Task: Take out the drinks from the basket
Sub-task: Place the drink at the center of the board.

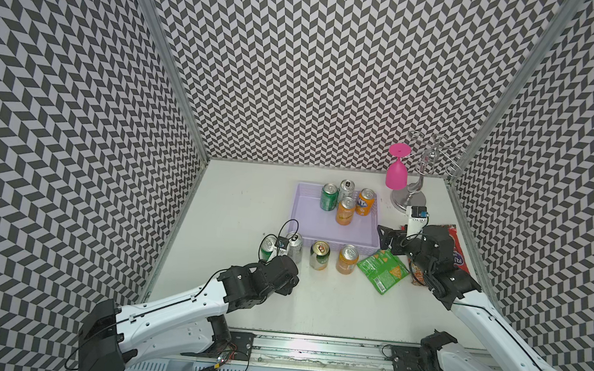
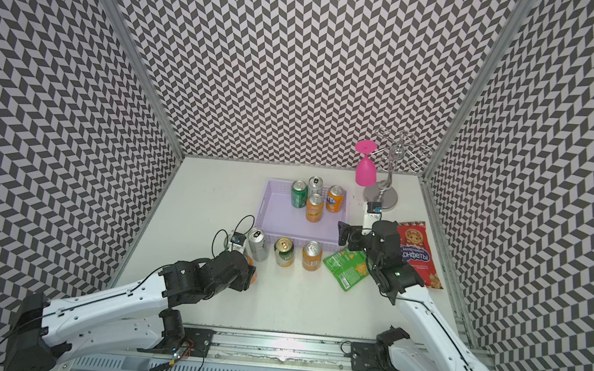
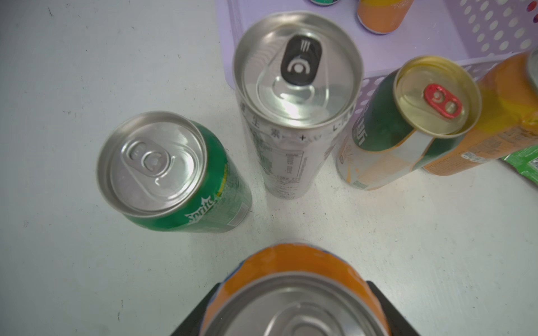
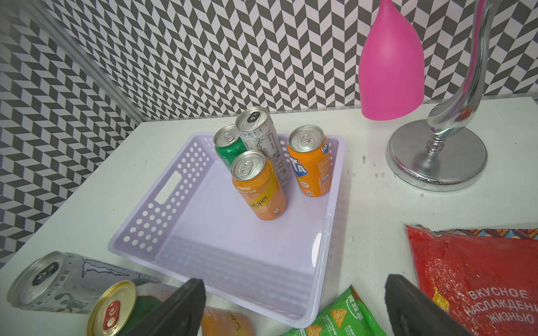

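White bench point(image 1: 227, 297), chevron walls all round. Four drinks sit in the basket point(image 1: 298, 212), all upright and bunched at the end farthest from both tools. Grapefruit orange can point(image 4: 259, 192) is closest to the right tool, with Fanta can point(image 4: 311, 168), green can point(image 4: 230, 148) and silver can point(image 4: 262, 136) beyond it.

Right tool point(image 4: 294, 308) hangs at the basket's near wall, jaws spread wide and empty, aimed straight at that cluster. Left tool point(image 3: 292, 311) is clenched on the held orange can point(image 3: 291, 261), upright, outside the basket. Can't tell if it's touching down. Just ahead of it stands the row already out: Sprite can point(image 3: 174, 174), tall silver can point(image 3: 291, 116), gold-topped can point(image 3: 407, 116).

My read: left arm sets its can down, and the right arm is nearer for the next pick. That means reaching forward over the wall for a side grasp across the vertical axis. Green snack bag point(image 4: 334, 317) lies just beneath the right tool, so I'm watching it.
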Controlling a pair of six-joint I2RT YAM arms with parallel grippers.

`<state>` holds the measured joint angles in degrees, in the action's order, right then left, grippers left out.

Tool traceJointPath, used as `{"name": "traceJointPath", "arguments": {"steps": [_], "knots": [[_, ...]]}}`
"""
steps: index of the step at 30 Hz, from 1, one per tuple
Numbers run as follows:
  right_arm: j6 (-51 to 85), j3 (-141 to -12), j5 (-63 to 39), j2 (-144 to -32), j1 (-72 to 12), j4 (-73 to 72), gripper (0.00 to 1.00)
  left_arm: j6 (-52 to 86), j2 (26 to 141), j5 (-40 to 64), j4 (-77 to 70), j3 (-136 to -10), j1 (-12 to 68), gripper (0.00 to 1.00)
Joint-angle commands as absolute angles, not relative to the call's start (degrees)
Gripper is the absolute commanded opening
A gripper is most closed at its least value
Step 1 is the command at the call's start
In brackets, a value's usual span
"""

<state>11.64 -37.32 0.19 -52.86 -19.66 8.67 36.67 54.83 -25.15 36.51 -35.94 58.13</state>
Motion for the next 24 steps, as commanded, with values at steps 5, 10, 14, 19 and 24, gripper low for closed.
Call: {"name": "traceJointPath", "arguments": {"steps": [5, 10, 14, 19, 24], "knots": [[11.8, -36.8, -0.1, -53.2, -19.2, 5.6, 1.0, 38.3, 57.2, -29.1, 28.5, -34.3, 58.3, 0.51], [11.8, -36.8, -0.7, -53.6, -19.2, 5.7, 1.0, 38.4, 59.1, -29.8, 28.0, -33.5, 58.3, 0.52], [11.6, -36.8, -0.8, -53.9, -19.2, 5.8, 1.0, 38.7, 60.0, -29.9, 27.2, -32.6, 58.3, 0.52], [11.5, -36.9, -1.1, -54.3, -19.2, 5.7, 1.0, 39.0, 60.6, -30.3, 26.6, -31.9, 58.3, 0.59], [11.3, -37.3, -1.8, -54.9, -19.3, 5.9, 1.0, 39.2, 60.8, -30.5, 27.0, -32.2, 58.3, 0.74]]}}
